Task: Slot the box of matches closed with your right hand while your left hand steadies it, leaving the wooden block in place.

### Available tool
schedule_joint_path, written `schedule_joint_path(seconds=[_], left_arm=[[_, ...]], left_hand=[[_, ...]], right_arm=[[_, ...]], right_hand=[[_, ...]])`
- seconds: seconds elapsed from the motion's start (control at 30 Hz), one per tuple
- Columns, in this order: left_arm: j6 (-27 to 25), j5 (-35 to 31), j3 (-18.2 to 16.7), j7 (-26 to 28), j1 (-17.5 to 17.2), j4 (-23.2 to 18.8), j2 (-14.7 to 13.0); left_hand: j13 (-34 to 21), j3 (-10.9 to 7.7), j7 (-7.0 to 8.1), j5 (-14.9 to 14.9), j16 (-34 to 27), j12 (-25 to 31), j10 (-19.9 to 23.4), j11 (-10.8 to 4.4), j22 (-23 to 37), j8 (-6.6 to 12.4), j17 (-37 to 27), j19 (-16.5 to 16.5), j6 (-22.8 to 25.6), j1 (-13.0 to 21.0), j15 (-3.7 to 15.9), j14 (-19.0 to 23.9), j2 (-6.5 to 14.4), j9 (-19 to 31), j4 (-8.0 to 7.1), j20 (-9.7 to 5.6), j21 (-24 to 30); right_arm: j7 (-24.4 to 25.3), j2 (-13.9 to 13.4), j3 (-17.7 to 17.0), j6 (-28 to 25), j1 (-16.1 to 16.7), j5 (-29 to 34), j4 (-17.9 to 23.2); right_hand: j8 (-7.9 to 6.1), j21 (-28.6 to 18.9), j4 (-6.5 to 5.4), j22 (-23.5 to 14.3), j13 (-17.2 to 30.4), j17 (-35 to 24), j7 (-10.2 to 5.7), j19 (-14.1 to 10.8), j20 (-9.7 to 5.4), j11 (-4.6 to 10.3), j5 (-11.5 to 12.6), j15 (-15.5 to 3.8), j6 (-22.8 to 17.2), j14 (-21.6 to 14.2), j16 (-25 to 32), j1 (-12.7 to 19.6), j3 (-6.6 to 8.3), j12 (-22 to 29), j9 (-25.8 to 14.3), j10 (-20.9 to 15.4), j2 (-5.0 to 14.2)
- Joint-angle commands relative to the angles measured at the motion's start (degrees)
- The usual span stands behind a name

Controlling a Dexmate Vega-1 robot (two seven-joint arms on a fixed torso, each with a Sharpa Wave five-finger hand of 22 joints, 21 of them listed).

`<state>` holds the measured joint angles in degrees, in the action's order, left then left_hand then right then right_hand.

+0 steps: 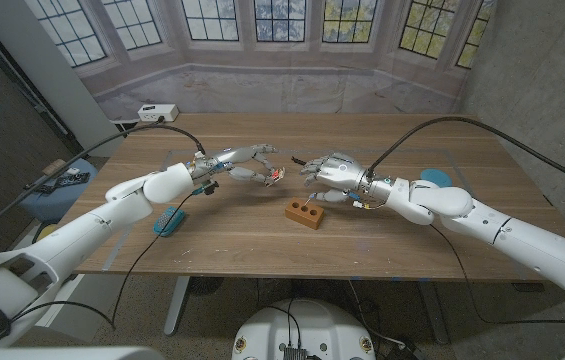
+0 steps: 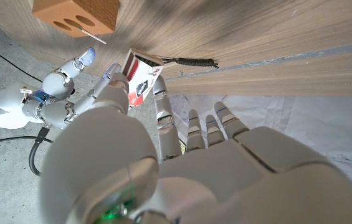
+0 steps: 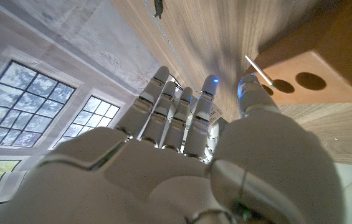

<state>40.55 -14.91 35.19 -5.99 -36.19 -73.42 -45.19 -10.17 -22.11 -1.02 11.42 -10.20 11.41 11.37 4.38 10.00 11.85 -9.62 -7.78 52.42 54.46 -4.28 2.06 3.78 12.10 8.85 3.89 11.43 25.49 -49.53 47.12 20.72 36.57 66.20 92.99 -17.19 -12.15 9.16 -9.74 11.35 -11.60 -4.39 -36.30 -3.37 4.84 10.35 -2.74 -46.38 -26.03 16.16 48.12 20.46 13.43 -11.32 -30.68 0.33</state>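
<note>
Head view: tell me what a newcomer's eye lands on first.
The two white hands meeting over the table's middle: the left hand holds up a small matchbox, red and white in the left wrist view, and the right hand faces it close by. Just in front of them, a wooden block with a match stuck in it sits on the table.

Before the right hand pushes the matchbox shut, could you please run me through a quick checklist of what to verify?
1. Left hand holds the matchbox above the table: ok, pinched in its fingers.
2. Drawer still needs closing: cannot tell, though one end looks open in the left wrist view.
3. Right hand free, facing the box: ok, fingers apart, close by.
4. Right hand touching the box: not yet.
5. Wooden block clear of both hands: ok, resting on the table, a match standing in one hole.
</note>
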Motion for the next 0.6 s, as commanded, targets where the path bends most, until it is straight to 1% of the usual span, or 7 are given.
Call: schedule_joint_path(seconds=[0.03,0.6], left_arm=[[-0.97,-0.22,-0.72,0.47,-1.31,-1.94,-0.73],[-0.56,-0.27,-1.2,0.26,-1.74,-1.8,-1.75]], left_hand=[[-0.05,0.09,0.37,-0.06,0.02,-0.12,0.22,-0.34,0.2,0.37,-0.04,-0.14,0.5,0.06,-0.04,0.03,0.74,0.2,0.04,-0.58,-0.02],[-0.05,0.09,0.42,-0.11,0.0,-0.1,0.37,-0.42,0.2,0.36,-0.04,-0.17,0.57,0.04,0.1,0.2,0.84,0.22,0.07,-0.62,-0.02]], right_arm=[[3.73,0.09,1.94,1.29,-1.72,2.16,-2.46],[5.61,1.04,3.93,1.8,-3.98,2.88,-5.17]], right_hand=[[-0.24,-0.37,0.06,-0.18,0.1,-0.34,-0.02,-0.63,-2.91,0.12,0.3,-7.72,-0.85,-0.71,0.34,0.65,-0.32,0.31,-0.32,-0.86,0.14],[-0.2,-0.31,0.01,-0.19,0.14,-0.45,0.18,-0.97,-3.1,0.12,0.34,-7.89,-1.36,-1.42,0.6,0.95,-0.63,0.24,-0.34,-1.41,0.22]])
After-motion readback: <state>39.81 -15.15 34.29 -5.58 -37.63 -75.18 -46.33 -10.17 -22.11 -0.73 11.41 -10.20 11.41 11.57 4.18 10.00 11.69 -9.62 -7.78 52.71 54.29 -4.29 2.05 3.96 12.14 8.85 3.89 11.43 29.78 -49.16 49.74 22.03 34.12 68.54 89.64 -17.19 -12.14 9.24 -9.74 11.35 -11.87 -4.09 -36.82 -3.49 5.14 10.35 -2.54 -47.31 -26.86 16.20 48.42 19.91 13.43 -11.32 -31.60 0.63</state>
